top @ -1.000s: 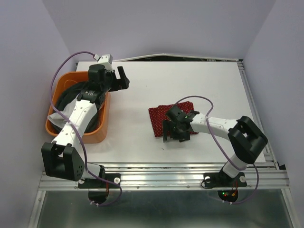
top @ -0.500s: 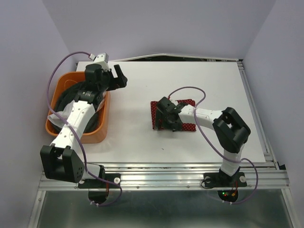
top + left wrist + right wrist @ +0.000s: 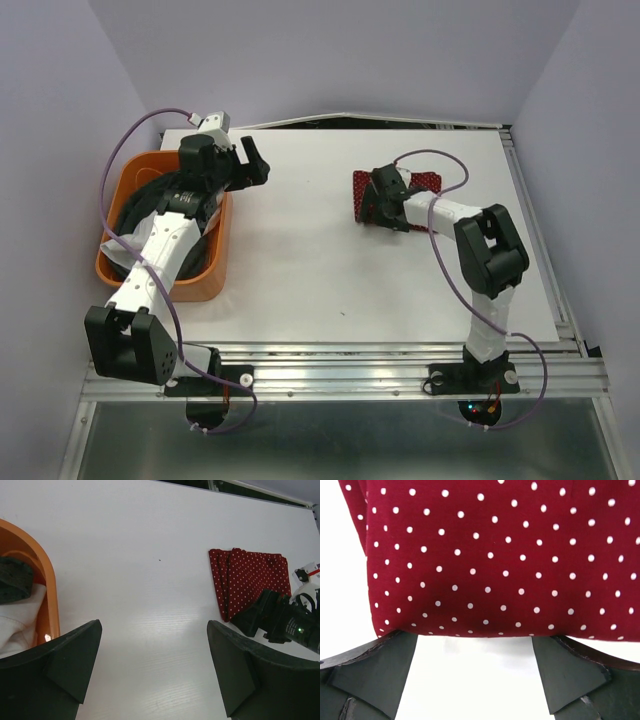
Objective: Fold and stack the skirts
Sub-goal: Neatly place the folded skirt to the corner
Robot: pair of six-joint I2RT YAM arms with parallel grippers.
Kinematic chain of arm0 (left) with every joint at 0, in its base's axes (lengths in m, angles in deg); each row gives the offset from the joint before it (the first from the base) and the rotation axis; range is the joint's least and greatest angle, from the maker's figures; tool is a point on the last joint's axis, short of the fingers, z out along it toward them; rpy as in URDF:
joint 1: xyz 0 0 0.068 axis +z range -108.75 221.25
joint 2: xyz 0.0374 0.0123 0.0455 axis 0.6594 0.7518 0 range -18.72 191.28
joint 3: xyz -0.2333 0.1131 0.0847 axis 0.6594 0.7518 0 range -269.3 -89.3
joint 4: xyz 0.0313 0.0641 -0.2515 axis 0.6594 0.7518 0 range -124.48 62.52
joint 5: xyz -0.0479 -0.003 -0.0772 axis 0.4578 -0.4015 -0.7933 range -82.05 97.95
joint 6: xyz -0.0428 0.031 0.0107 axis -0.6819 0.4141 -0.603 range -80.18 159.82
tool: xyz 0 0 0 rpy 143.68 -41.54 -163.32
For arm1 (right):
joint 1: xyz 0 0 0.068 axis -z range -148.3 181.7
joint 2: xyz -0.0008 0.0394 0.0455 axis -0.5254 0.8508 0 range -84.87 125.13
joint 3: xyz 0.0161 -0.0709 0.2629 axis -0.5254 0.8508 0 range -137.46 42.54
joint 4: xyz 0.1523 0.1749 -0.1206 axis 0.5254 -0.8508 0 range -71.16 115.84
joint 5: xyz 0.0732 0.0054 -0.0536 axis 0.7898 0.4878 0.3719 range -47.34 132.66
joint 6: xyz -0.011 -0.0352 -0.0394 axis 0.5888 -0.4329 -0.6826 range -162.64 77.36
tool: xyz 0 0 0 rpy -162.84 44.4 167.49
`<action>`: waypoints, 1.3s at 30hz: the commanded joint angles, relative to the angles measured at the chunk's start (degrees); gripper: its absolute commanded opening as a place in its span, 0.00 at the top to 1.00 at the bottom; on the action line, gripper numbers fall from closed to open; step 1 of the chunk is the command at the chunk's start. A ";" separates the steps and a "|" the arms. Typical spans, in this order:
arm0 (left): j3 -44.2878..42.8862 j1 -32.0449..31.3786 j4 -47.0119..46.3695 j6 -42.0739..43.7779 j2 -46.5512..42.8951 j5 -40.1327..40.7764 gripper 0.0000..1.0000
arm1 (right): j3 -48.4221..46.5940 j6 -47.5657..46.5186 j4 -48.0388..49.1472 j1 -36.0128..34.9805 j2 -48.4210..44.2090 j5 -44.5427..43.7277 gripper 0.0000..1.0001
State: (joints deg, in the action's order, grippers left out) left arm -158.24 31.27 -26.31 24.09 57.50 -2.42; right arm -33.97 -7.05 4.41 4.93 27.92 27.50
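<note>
a white table (image 3: 300, 270) is sitting inside pale lilac walls (image 3: 60, 100), with a metal rail (image 3: 535, 230) running along its right edge. an orange basket (image 3: 108, 268) is standing at the left edge, holding the white skirt (image 3: 15, 627) and the dark grey skirt (image 3: 11, 580). the folded red skirt (image 3: 426, 181) is lying just right of the middle, towards the back. the right gripper (image 3: 475, 652) is standing wide apart at the skirt's near hem, clamping nothing. the left gripper (image 3: 254, 164) is hovering spread apart beside the basket's far corner, with broad white surface lying between basket and skirt.
</note>
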 commanded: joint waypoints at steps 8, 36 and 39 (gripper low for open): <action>0.48 0.48 -1.92 1.75 -2.84 -0.44 0.02 | -7.77 -13.79 2.80 11.64 10.33 1.18 0.00; -0.75 0.75 0.27 4.47 -2.05 -1.05 0.02 | -24.91 -31.28 4.73 21.67 22.12 4.87 0.00; -0.92 0.75 0.36 5.18 -2.05 -2.11 0.02 | -24.48 -32.16 4.73 21.67 21.07 5.40 0.00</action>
State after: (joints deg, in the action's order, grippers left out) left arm -158.16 31.65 -25.13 27.39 57.18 -2.84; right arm -58.67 -36.42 11.77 25.55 46.91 33.54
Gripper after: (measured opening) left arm 0.985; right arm 0.999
